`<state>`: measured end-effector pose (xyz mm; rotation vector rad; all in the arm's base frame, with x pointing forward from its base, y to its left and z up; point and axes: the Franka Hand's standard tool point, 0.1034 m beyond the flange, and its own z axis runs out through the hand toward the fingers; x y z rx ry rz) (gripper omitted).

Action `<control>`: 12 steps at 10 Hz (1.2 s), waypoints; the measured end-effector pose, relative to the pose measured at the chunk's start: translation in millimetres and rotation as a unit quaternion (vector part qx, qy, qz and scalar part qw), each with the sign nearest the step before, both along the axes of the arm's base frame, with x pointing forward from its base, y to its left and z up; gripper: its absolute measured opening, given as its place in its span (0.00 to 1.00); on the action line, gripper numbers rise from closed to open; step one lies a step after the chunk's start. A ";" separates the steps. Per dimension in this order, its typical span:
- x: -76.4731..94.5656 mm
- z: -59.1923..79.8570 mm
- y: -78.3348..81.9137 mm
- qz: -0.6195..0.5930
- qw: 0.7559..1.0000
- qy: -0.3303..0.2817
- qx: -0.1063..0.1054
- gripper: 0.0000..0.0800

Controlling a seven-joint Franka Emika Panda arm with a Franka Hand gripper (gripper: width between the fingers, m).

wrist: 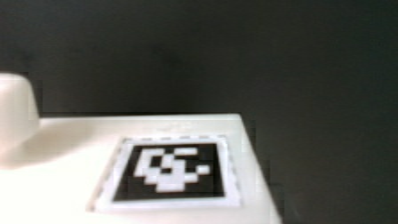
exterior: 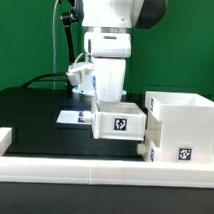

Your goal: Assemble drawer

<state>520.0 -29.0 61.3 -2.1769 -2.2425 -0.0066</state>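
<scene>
In the exterior view my gripper (exterior: pixel 104 102) points straight down and is shut on the top edge of a small white tray (exterior: pixel 119 122) with a square tag on its side. The tray hangs just above the black table, its right end against the left face of the tall open-topped white casing (exterior: pixel 181 120), which carries a tag low on its front. The wrist view shows the tray's white surface and tag (wrist: pixel 169 168) very close and blurred. My fingertips are hidden. A second tray is not clearly in view.
The long low white rail (exterior: pixel 93 171) runs along the front edge of the table. The marker board (exterior: pixel 69 118) lies flat in front of the arm's base on the exterior view's left. A rounded white shape (wrist: pixel 15 120) sits at the wrist view's edge.
</scene>
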 end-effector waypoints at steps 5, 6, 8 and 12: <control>5.2 -2.1 3.8 -0.002 1.000 0.002 0.002 0.06; 11.1 0.0 7.2 -0.004 1.000 0.000 0.002 0.06; 17.6 2.0 11.5 -0.001 1.000 -0.003 0.003 0.06; 18.0 0.9 13.0 -0.001 1.000 -0.006 0.004 0.06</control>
